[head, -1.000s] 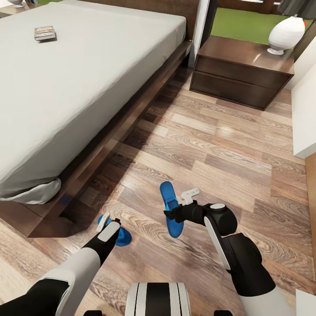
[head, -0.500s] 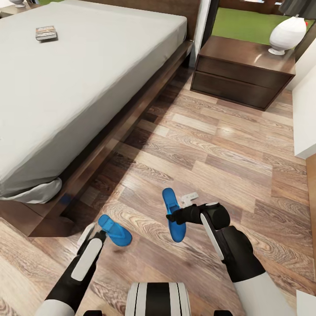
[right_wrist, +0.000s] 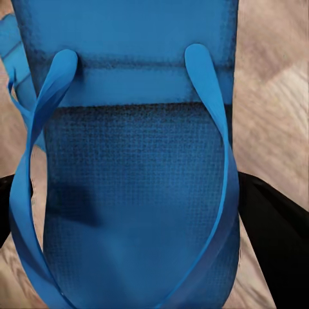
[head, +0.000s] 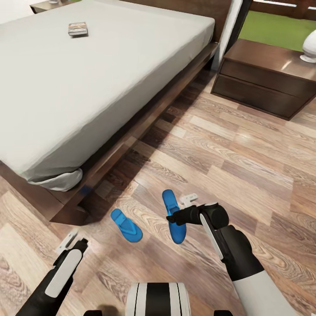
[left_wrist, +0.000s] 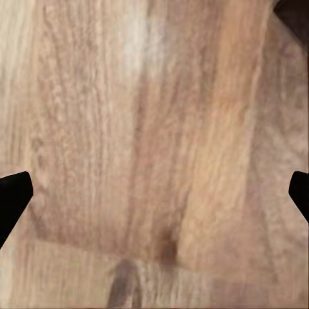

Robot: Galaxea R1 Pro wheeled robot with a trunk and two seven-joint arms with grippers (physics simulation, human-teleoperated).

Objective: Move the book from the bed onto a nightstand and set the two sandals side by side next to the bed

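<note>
**Right claw has one sandal, the other lies loose by the bed's foot corner**

Right claw is clamped across the middle of one blue sandal, dark fingers pinching it from either side. The right wrist view makes that obvious: the sole and its straps sit right between the two finger pads. From the head view you'd only guess at contact, so the wrist cam is the one that settles it.

The second sandal lies flat on the wood floor, just off the foot corner of the bed, near the held one but not parallel to it. Its long axis is angled, while the gripped sandal points roughly toward the headboard end. My read: the coming move turns on that mismatch, setting the held one down alongside with the long axes lined up.

Left claw is spread wide and holds nothing; its wrist view shows bare planks with just the two dark fingertips at the margins. It's beside the loose sandal, on the side away from the held one, so it's the nearer arm if that one needs a nudge.

The book lies on the mattress up near the head end, far side from the nightstand, so that job isn't done yet.
</note>
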